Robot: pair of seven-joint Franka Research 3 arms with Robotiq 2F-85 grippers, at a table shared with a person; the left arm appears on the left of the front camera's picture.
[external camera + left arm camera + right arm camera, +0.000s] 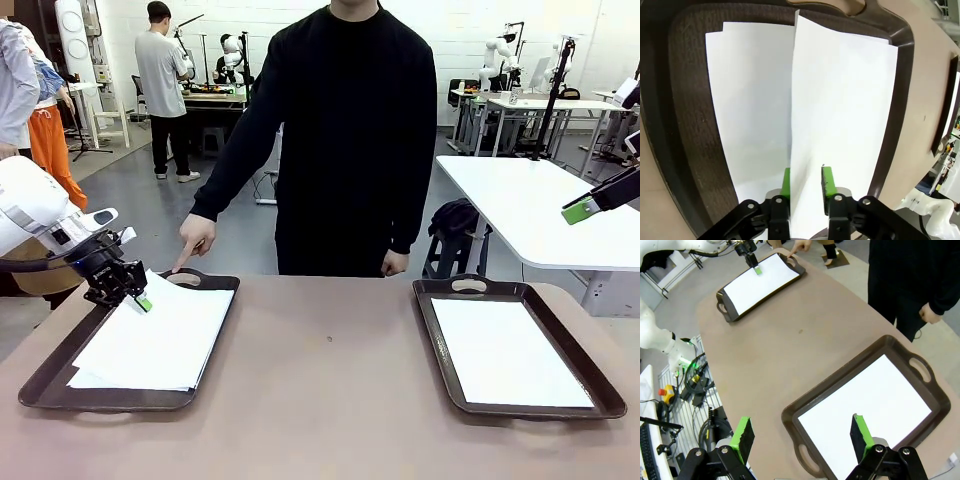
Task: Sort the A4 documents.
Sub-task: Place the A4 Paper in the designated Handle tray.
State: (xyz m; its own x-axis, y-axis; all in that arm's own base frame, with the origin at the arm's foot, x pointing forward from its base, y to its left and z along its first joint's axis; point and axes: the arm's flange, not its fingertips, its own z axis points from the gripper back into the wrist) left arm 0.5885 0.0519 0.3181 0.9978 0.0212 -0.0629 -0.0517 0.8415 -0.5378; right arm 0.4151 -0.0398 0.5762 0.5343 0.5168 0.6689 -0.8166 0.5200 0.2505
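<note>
My left end effector (pixel 806 182) stands parted around a raised A4 document (pixel 840 115) over the left tray (pixel 55 375), while my right end effector (pixel 800 435) hangs released above the right tray's sheet (pixel 505 352).

White arms (pixel 25 205) — black grippers (green pads (pixel 743 432)); person (pixel 345 130)'s black sweater

You have a brown bench (pixel 330 400) with a rounded near edge, carrying two dark brown handled trays. The left tray (pixel 40 385) sits at 9 o'clock and holds loosely stacked A4 documents (pixel 150 345). The right tray (pixel 440 350) sits at 3 o'clock, well apart, with one white sheet (pixel 505 352) flat inside it.
</note>
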